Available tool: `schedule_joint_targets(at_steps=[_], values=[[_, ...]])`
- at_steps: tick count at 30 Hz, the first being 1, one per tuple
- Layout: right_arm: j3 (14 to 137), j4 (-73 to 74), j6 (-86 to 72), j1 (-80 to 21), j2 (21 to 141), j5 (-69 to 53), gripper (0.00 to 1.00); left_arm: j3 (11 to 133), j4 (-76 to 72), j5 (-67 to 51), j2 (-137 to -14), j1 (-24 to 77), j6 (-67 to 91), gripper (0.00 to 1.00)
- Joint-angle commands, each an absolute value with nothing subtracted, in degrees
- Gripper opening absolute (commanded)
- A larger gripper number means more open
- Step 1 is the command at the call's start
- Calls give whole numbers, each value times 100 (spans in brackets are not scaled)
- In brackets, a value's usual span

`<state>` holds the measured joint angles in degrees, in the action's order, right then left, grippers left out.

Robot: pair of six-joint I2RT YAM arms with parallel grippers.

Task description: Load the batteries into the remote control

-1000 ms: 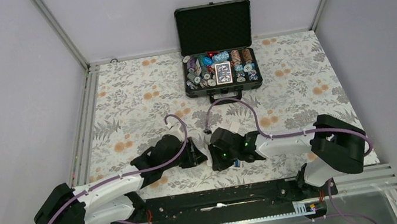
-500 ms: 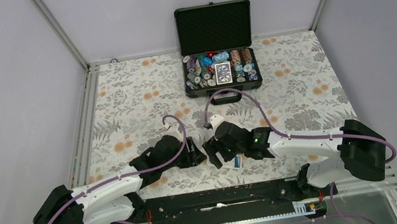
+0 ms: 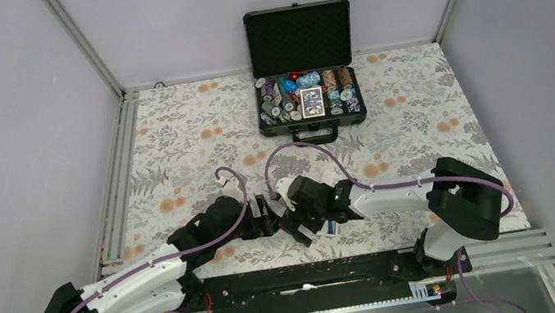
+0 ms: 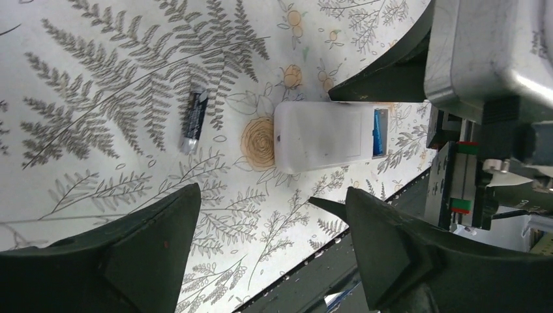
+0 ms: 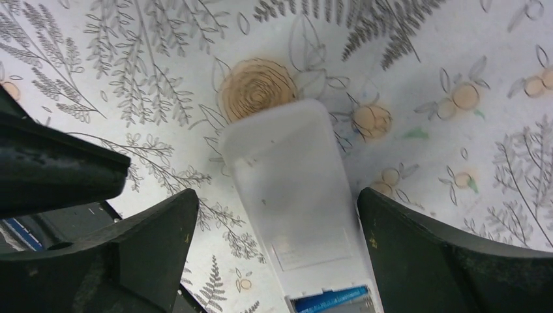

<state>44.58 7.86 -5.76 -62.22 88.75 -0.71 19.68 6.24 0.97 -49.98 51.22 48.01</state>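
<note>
From above we see the left gripper point(image 3: 267, 218) and right gripper point(image 3: 293, 225) meeting near the table's point(image 3: 188, 136) near edge. Our left wrist view shows wide jaws, with the remote point(image 4: 319, 135) lying back-up, a blue battery point(image 4: 380, 132) in its end and a loose battery point(image 4: 194, 120) nearby. Our right wrist view shows wide jaws flanking the remote.
</note>
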Motion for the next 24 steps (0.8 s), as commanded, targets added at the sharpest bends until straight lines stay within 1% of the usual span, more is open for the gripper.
schedule_joint_targets(at_steps=[1,3,7,11,14,16,19,20,24], values=[[4573,372,-163,-6249,9147,-630,100,1873,643,491,-4540,5082,4962,88],[4600,310,-210,-6251,9280,-641,97,1795,712,577,-4362,5065,5050,90],[4616,230,-294,-6254,9378,-266,85,1703,796,630,-4106,5040,5181,92],[4547,163,-376,-6250,9216,176,67,1641,883,661,-3932,5036,5244,94],[4411,62,-380,-6252,8985,368,51,1613,935,710,-3868,5027,5261,94],[4281,-183,-397,-6252,8852,398,43,1585,953,734,-3839,5018,5300,95],[4143,-230,-523,-6251,8628,497,20,1535,959,795,-3757,5002,5371,95],[4064,-327,-570,-6251,8505,541,15,1518,932,809,-3727,4988,5388,95],[3968,-638,-657,-6251,7873,814,4,1584,870,826,-3724,4984,5350,96]])
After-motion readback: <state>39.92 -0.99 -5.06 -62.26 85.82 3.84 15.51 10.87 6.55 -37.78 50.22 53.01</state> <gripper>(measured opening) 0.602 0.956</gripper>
